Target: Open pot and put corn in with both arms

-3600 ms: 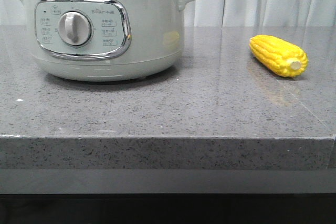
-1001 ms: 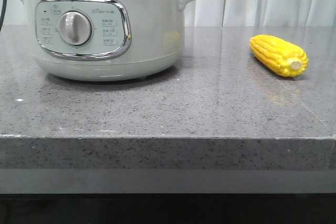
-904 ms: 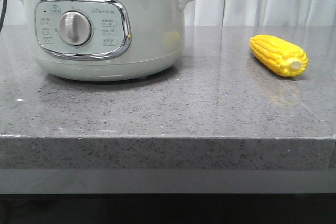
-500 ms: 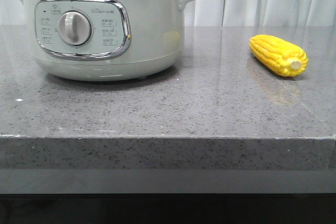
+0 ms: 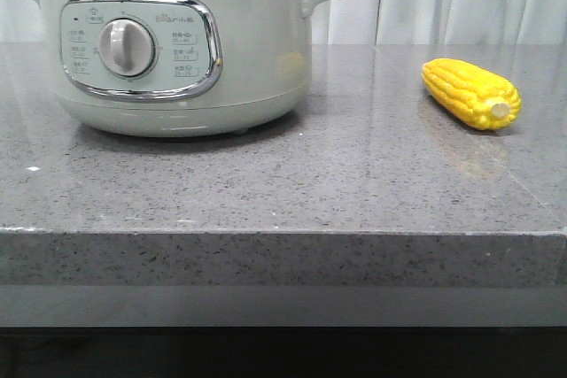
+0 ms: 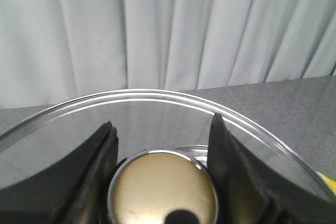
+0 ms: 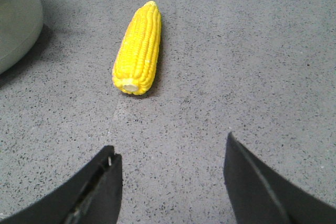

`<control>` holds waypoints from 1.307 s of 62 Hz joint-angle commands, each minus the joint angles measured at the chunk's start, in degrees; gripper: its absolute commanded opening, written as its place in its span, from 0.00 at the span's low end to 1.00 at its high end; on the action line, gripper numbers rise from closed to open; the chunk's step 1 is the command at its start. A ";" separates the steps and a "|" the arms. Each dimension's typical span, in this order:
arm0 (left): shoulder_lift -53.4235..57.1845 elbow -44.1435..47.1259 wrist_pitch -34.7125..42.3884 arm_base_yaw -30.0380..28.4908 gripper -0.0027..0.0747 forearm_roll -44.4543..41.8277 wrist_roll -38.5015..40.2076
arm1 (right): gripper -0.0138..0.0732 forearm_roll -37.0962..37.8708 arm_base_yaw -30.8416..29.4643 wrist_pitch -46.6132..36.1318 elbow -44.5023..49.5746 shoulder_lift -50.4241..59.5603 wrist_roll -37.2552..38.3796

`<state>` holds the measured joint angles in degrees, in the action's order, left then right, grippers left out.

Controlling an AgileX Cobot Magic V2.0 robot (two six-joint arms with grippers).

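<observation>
**Lid's off, corn's next**

Near to far: the right claw point(image 7: 170, 182) hangs spread and empty above the table point(image 5: 266, 192), corn point(image 7: 137, 49) lying ahead of it, untouched, well to the right of the pot point(image 5: 173, 50); the metal-rimmed lid that sat on the pot a second ago is gone from the front view; the left claw point(image 6: 163, 145) is clamped on the lid point(image 6: 157, 103) by its knob point(image 6: 163, 190), up by the curtain point(image 6: 157, 24); so I'd say opening's done.

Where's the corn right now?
The corn lies on the grey counter, front view right side, apart from the pot, with the open right gripper hovering short of it.
</observation>
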<state>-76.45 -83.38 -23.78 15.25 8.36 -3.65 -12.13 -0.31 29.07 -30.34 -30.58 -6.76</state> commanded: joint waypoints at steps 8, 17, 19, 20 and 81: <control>10.50 -1.78 -3.56 -8.87 0.25 0.30 0.00 | 0.70 -0.79 0.06 -2.10 -3.26 -1.20 -0.60; 17.61 5.60 -3.60 -13.57 0.25 0.30 0.00 | 0.78 -0.98 0.59 2.41 -8.16 -4.74 -1.26; 19.61 7.88 -3.53 -14.40 0.25 0.30 0.00 | 0.79 -1.10 1.26 3.35 -9.53 -6.02 -1.29; 20.39 8.81 -3.46 -14.86 0.25 0.30 0.00 | 0.79 -1.10 1.57 3.67 -10.09 -6.59 -1.29; 38.89 25.03 -3.79 -17.80 0.25 -0.09 0.00 | 0.80 -2.01 6.18 24.41 -54.48 -60.91 -1.23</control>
<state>-37.74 -56.15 -35.76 -2.44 7.47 -3.65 -14.12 5.83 54.28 -80.87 -91.14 -7.38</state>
